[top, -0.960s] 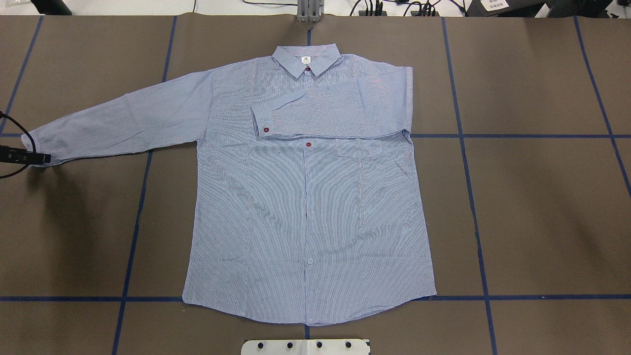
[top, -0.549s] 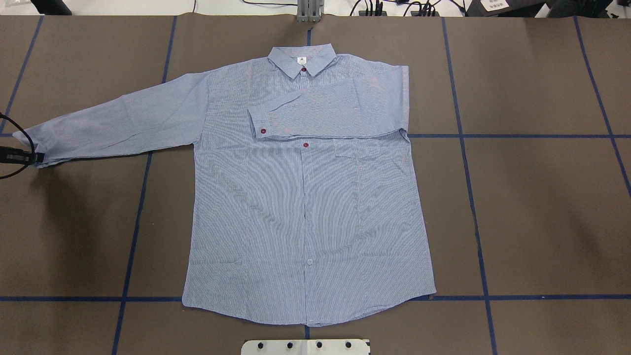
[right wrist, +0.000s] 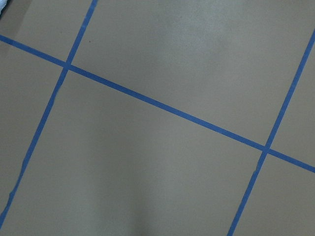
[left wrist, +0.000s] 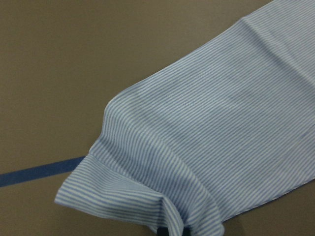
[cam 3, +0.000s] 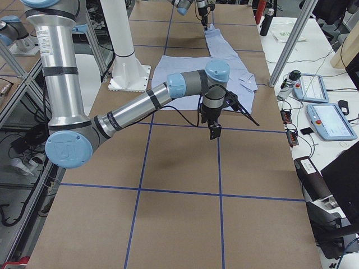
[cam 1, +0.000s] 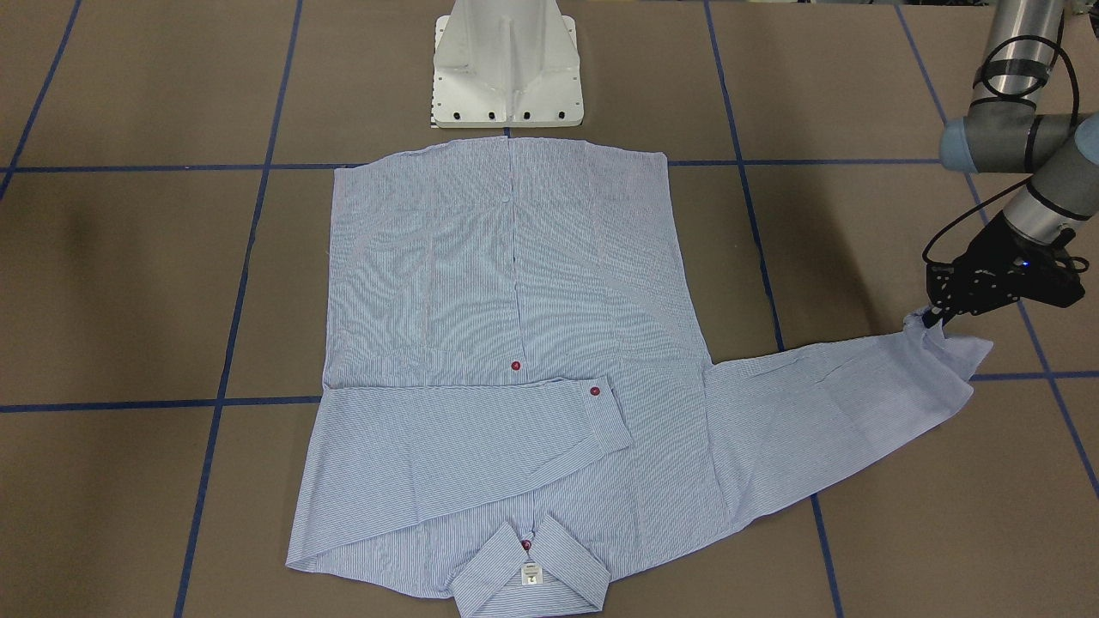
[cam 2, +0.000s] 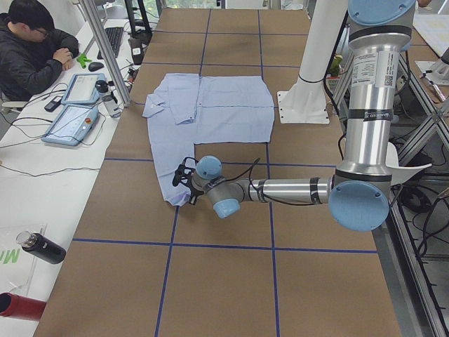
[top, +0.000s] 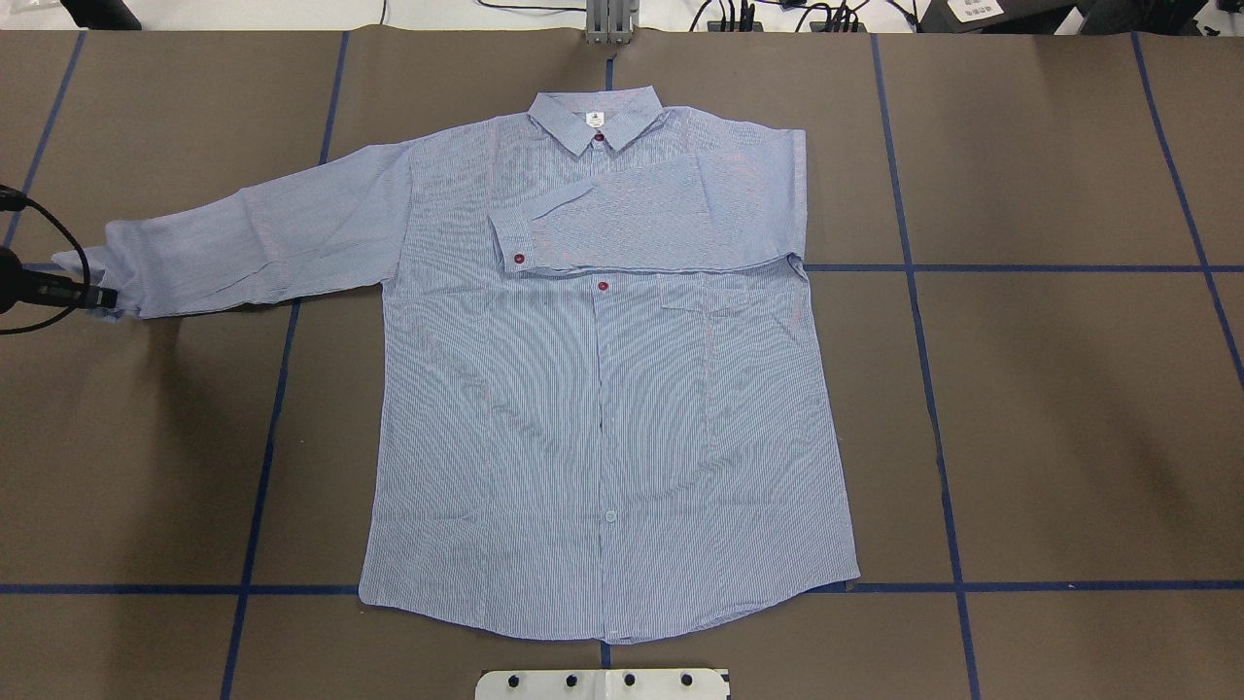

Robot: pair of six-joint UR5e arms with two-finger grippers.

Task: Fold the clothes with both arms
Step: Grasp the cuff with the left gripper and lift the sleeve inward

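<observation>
The left fingers (top: 86, 294) are clamped on the sleeve cuff (top: 97, 267) and have pulled it in toward the blue striped shirt (top: 603, 418), which lies flat on the surface (top: 1069, 389). The sleeve fold is starting. The right fingers (cam 3: 215, 132) are apart.

Left end effector (cam 1: 932, 319) pinches shirt cuff (cam 1: 955, 354); right arm (cam 3: 140, 106) outstretched.
</observation>
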